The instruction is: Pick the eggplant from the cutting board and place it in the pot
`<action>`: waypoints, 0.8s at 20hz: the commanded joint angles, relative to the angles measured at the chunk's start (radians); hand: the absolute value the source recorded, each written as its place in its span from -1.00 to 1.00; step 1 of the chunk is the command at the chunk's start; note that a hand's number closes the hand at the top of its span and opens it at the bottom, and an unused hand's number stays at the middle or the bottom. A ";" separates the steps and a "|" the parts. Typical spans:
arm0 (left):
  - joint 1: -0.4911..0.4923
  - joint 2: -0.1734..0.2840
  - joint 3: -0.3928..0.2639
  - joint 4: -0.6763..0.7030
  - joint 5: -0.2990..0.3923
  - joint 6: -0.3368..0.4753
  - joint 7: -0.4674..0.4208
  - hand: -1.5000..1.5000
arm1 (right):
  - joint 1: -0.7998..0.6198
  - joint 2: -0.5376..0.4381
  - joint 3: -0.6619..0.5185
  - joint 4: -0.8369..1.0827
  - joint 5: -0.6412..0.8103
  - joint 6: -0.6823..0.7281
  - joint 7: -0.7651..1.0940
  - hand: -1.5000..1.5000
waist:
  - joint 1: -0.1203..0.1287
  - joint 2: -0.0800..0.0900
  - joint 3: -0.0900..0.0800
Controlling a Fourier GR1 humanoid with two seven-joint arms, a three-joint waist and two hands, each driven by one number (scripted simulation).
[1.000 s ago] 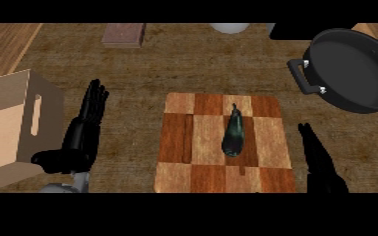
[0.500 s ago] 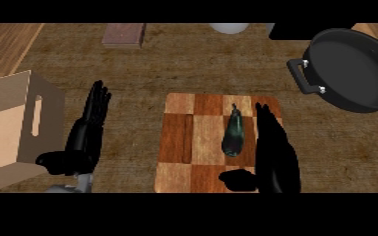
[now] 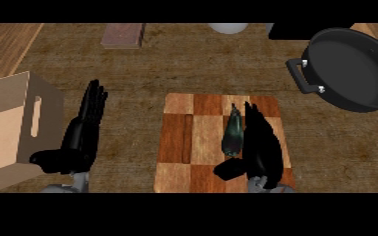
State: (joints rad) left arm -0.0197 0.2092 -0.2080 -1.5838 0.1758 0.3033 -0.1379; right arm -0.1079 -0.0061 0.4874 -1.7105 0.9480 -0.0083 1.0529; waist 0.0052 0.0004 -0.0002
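Note:
A dark green eggplant [image 3: 233,132] lies lengthwise on the checkered wooden cutting board [image 3: 188,140] in the middle of the counter. My right hand [image 3: 262,147] is over the board, right beside the eggplant's right side, fingers straight and pointing away, thumb [image 3: 230,168] sticking out just below the eggplant's near end. It hides part of the board. The black pot [image 3: 347,70] sits at the far right, tilted in view, with a handle on its left rim. My left hand [image 3: 77,140] rests open on the counter left of the board.
A tan cardboard box [image 3: 22,125] stands at the left edge next to my left hand. A small reddish block [image 3: 122,35] and a pale round object [image 3: 227,27] sit at the back of the counter.
My right hand has slid left and a little forward over the board, closing in on the eggplant's right side. The left hand has barely shifted. The eggplant lies where it was.

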 commanded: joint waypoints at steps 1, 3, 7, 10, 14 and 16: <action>-0.001 -0.027 0.011 0.031 -0.018 -0.019 -0.017 0.00 | 0.034 0.006 0.037 0.071 -0.001 -0.082 0.030 -1.00 | -0.004 0.000 0.000; 0.020 -0.020 0.013 -0.028 -0.045 0.002 0.019 0.00 | 0.018 0.006 0.086 0.084 0.007 -0.144 0.065 -1.00 | -0.002 -0.001 0.000; 0.023 -0.054 0.037 0.006 -0.042 -0.030 -0.030 0.00 | 0.028 0.006 -0.023 0.040 0.013 -0.030 0.019 -1.00 | -0.005 -0.001 0.000; 0.025 -0.063 0.039 0.015 -0.055 -0.050 -0.013 0.00 | 0.020 -0.009 -0.071 0.096 -0.018 -0.035 -0.049 -1.00 | -0.005 -0.001 0.000; 0.088 -0.059 0.046 -0.025 -0.074 -0.076 -0.028 0.00 | -0.008 0.006 0.024 0.202 -0.015 -0.152 -0.009 -1.00 | -0.001 -0.001 0.000; -0.005 -0.096 0.067 0.069 -0.090 -0.062 -0.023 0.00 | -0.051 0.006 0.024 0.252 -0.042 -0.190 0.000 -1.00 | -0.003 0.000 0.000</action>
State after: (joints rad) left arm 0.0006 0.1347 -0.1569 -1.5556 0.1037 0.2509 -0.1558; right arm -0.1147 -0.0028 0.4798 -1.5151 0.9320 -0.1304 0.9978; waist 0.0019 -0.0002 0.0000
